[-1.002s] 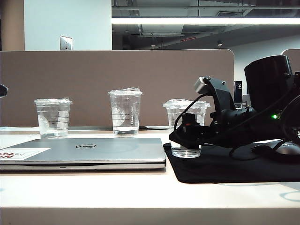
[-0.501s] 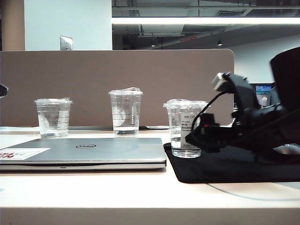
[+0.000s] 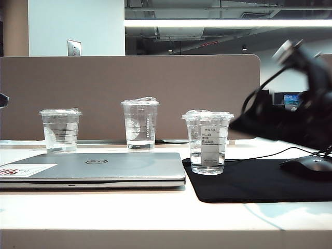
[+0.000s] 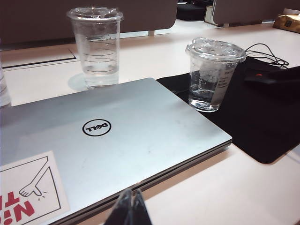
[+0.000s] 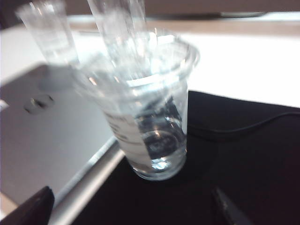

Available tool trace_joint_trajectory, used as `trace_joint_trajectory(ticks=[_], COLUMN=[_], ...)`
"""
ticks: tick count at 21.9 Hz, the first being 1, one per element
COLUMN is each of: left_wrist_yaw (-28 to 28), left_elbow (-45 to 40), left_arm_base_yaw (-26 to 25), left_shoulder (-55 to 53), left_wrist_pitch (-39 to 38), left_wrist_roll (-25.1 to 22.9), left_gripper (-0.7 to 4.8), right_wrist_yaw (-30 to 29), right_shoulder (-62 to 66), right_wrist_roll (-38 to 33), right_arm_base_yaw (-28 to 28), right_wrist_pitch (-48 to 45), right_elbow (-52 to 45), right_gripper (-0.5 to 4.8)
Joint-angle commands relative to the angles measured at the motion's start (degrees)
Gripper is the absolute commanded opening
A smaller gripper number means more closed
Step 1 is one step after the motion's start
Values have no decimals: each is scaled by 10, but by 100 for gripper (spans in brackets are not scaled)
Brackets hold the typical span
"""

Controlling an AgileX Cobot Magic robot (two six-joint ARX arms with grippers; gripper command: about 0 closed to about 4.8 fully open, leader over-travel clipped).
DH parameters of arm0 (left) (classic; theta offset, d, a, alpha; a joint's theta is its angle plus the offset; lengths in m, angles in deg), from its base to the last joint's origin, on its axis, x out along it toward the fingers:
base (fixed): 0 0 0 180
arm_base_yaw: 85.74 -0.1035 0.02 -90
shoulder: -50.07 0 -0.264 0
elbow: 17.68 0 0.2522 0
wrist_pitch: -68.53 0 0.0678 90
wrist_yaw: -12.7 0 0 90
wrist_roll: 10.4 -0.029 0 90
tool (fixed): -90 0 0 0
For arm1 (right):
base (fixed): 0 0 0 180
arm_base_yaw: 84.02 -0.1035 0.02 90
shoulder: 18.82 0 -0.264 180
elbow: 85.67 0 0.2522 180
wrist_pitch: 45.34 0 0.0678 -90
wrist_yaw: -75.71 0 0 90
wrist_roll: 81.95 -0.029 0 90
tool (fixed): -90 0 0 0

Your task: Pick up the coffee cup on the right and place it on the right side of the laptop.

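the coffee cup [image 3: 207, 142], a short clear plastic cup with a clear lid and a white printed label on its side, already stands upright on the black mouse mat [image 3: 259, 181], just beside the right edge of the laptop [image 3: 93, 168], a slim closed silver-grey one with a round logo on its lid. a little water sits in its bottom. judging by that, the placing is done and the step in hand is clearing the arm away without upsetting the cup.

the pale counter [image 3: 155, 218] carries everything. behind the laptop stand two other clear lidded cups: a taller one with a round logo [image 3: 140, 124] and one with black lines [image 3: 60, 129], both well apart from the work. a black mouse [image 3: 308, 167] with its cable lies on the far right of the mat.

the right gripper [image 5: 136, 206] is spread wide and holds nothing; in its wrist view its two dark fingertips show low in the frame with the cup between and beyond them, apart from both. in the exterior view the arm is a blur at the right, above the mat. to do this well, it should draw straight back and up, jaws kept wide, clear of the lid rim and the mouse cable.

the left gripper [image 4: 130, 208] hangs pressed together over the near edge of the laptop, holding nothing, and should keep out of it.
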Motion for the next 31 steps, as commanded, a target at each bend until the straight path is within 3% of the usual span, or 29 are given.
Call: trace_joint_trajectory(ticks=[1,2,3,5,8,11,12,13,18,23,27,31], left_wrist_yaw=[3,7,21,30,25,25,25,25,25,26,26,26], left_elbow=[2,2,2,2,2,2,2,2,2,2,2,2], left_arm_base_yaw=[-13,-24,-64,-137,-222,-254,-259,-263,-280,-279,-279,-279], left_shoulder=[0,0,0,0,0,0,0,0,0,0,0,0], left_wrist_pitch=[8,8,8,8,8,8,8,8,12,44,54,54], left_wrist_roll=[-1,-1,-1,-1,-1,-1,-1,-1,-1,-1,-1,-1], left_gripper=[-5,-5,-5,-5,-5,-5,-5,-5,-5,-5,-5,-5], right_wrist_yaw=[0,-3,-11,-10,24,63,81,97,158,158,165,230], right_shoulder=[-75,-97,-148,-215,-294,-339,-348,-356,-382,-385,-385,-386], right_wrist_roll=[-71,-78,-80,-80,-77,-77,-77,-77,-73,3,7,10], right_arm_base_yaw=[-1,-1,-1,-1,-1,-1,-1,-1,-1,-1,-1,0], right_wrist_pitch=[-16,-16,-13,19,87,90,102,114,206,273,292,317], right_elbow=[-31,-39,-56,-66,-64,-61,-56,-50,2,57,75,75], right_gripper=[407,329,145,45,45,38,-2,-7,-9,-9,-9,-9])
